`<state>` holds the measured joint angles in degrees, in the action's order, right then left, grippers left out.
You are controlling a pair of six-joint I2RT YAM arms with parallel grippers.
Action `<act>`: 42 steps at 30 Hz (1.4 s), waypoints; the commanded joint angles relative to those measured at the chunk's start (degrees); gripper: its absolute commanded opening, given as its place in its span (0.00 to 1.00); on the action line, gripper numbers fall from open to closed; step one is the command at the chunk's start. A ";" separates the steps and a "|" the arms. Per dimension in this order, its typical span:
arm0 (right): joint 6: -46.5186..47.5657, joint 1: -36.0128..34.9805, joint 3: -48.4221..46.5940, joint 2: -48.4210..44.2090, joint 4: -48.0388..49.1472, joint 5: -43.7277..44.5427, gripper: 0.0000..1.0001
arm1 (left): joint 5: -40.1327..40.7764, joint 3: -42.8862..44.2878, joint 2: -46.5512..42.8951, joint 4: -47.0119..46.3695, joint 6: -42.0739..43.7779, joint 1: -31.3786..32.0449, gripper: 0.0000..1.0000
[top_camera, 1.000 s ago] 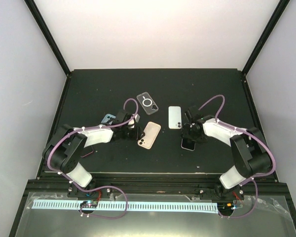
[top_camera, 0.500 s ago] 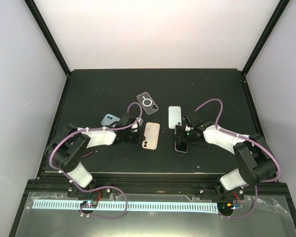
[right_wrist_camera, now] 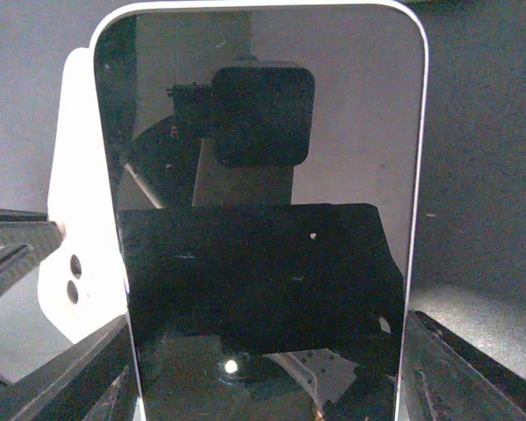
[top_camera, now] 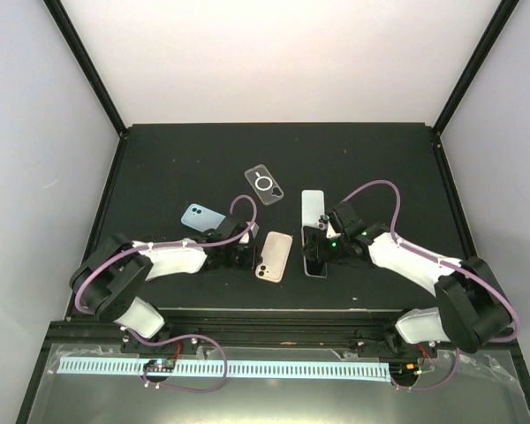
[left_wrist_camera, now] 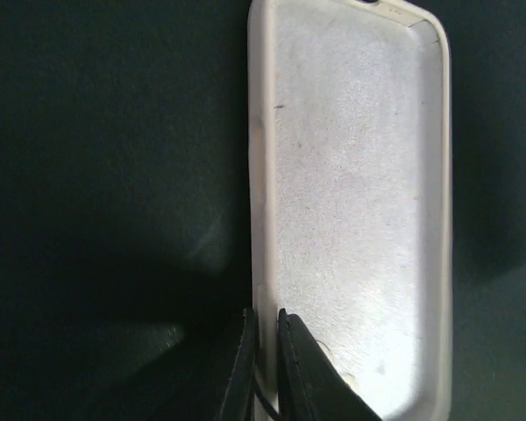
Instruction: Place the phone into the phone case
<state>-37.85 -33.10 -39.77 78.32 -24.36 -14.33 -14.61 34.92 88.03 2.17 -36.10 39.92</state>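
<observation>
Phone not yet inserted. Right gripper (right_wrist_camera: 263,344) jaws clamp the phone (right_wrist_camera: 263,114) just right of the case (left_wrist_camera: 359,219); left gripper (left_wrist_camera: 265,326) jaws pinch the case's wall.

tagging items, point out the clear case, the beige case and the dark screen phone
clear case (top_camera: 264,184), top external view, on its ring
beige case (left_wrist_camera: 359,202), left wrist view, on its inner floor
phone (right_wrist_camera: 263,175), right wrist view, on its dark screen

Black-screened phone (right_wrist_camera: 263,219) beside open, seemingly beige case (left_wrist_camera: 359,202)
</observation>
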 commanded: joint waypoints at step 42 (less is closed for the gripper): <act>-27.15 -15.00 -15.02 17.56 10.70 0.51 0.64 | -8.14 -12.55 -26.93 4.02 -3.13 -15.57 0.77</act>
<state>-63.79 -46.28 -52.34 94.70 -14.11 -15.68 -20.51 22.02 61.60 6.37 -40.97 24.99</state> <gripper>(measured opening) 0.742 0.783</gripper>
